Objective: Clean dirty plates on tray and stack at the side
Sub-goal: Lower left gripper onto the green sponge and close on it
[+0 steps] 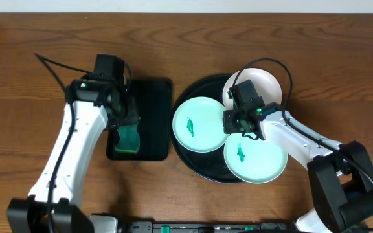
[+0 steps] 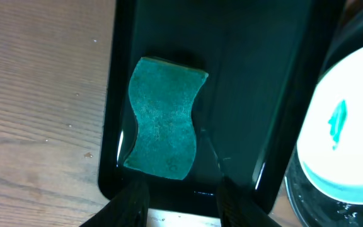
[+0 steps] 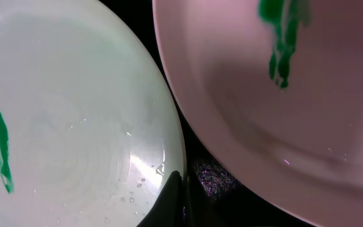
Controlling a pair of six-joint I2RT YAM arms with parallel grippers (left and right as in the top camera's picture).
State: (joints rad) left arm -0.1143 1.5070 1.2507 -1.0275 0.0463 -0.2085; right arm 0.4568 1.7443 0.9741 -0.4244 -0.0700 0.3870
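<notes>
All three plates lie flat on the round black tray [image 1: 190, 158], right of center in the overhead view: one on its left side [image 1: 198, 124], one at the lower right [image 1: 254, 157], and a pinkish one at the upper right [image 1: 267, 81] reaching the rim. Being round, they have no long axis, but the green smears on the first two run roughly top to bottom of the frame. Your right tool [image 3: 176, 202] has its fingers pressed together, tip down in the dark gap between two plates. Your left tool [image 2: 183, 198] stands apart over the near end of the rectangular tray [image 1: 154, 116], with nothing between its fingers. The green sponge [image 2: 164, 120] lies lengthwise just ahead.
</notes>
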